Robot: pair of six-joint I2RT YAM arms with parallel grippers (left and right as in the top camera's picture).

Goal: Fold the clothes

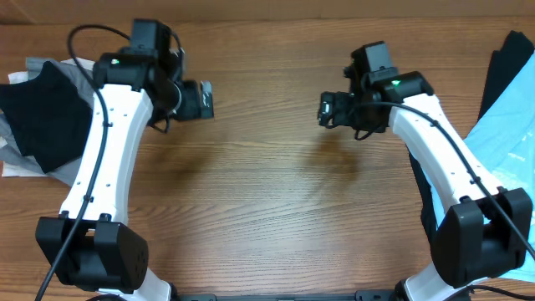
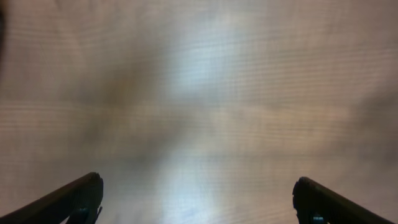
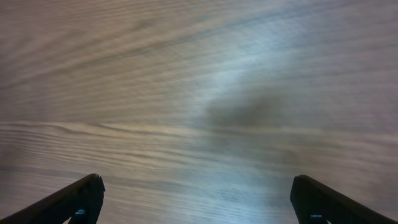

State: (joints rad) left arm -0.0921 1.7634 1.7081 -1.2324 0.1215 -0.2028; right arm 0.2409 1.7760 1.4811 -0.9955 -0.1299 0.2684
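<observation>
A black garment (image 1: pixel 46 117) lies crumpled at the table's left edge on top of grey and white fabric (image 1: pixel 17 155). At the right edge lie a light blue garment (image 1: pixel 510 142) and a black garment (image 1: pixel 508 63). My left gripper (image 1: pixel 205 100) is open and empty above bare wood, right of the left pile; its fingertips show in the left wrist view (image 2: pixel 198 193). My right gripper (image 1: pixel 326 109) is open and empty above bare wood, left of the right pile; its fingertips show in the right wrist view (image 3: pixel 196 193). Both wrist views show only wood.
The wooden table (image 1: pixel 267 192) fills the view. Both white arms reach from the near edge toward the far side. Black cables run along each arm. A dark strip of cloth (image 1: pixel 426 209) lies under the right arm.
</observation>
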